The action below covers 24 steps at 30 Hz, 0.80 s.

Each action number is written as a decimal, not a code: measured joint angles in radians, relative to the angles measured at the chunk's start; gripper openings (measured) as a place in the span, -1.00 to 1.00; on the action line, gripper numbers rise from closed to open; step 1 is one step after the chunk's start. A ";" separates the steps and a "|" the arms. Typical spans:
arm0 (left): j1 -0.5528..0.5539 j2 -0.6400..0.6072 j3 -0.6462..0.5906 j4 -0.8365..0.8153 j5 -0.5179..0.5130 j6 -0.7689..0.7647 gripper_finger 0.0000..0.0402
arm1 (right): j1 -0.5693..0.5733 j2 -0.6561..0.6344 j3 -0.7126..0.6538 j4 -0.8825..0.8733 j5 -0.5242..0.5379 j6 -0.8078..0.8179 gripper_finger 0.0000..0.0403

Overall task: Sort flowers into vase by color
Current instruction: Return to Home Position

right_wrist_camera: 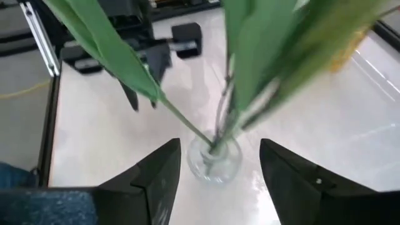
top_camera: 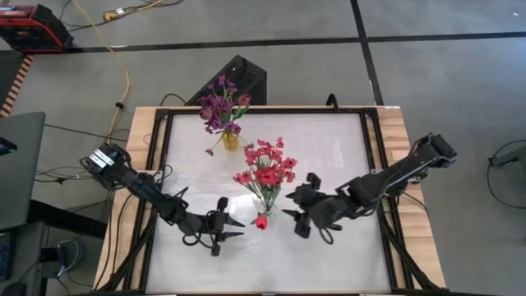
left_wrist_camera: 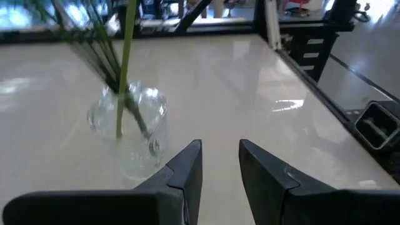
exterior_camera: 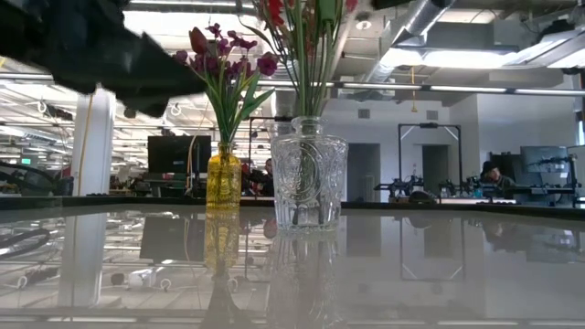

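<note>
The left gripper [top_camera: 237, 228] and right gripper [top_camera: 288, 204] are held spread, flanking the clear vase [exterior_camera: 309, 174]. Red flowers [top_camera: 265, 168] are seated in it.

no legible text, label, brand, number or sign anywhere in these views.

Red flowers [top_camera: 265, 170], clear embossed vase [exterior_camera: 309, 174]; purple flowers [top_camera: 218, 107], yellow vase [exterior_camera: 223, 183].

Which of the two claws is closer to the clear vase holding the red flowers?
The right. The right gripper sits just beside the clear vase, open toward it; the left gripper is farther off on its other side.
</note>
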 joint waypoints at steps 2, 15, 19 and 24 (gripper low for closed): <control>-0.002 -0.027 0.000 -0.004 0.002 0.034 -0.53 | 0.017 -0.035 0.000 -0.065 0.015 0.016 0.20; 0.069 -0.424 -0.075 -0.254 0.000 0.231 -0.53 | 0.109 -0.259 -0.239 -0.237 0.240 0.175 0.06; 0.133 -0.556 -0.196 -0.170 0.001 0.221 -0.53 | 0.056 -0.397 -0.433 -0.123 0.218 0.209 -0.01; 0.246 -0.727 -0.266 -0.162 0.083 0.159 -0.53 | -0.072 -0.589 -0.664 0.198 0.088 0.017 -0.25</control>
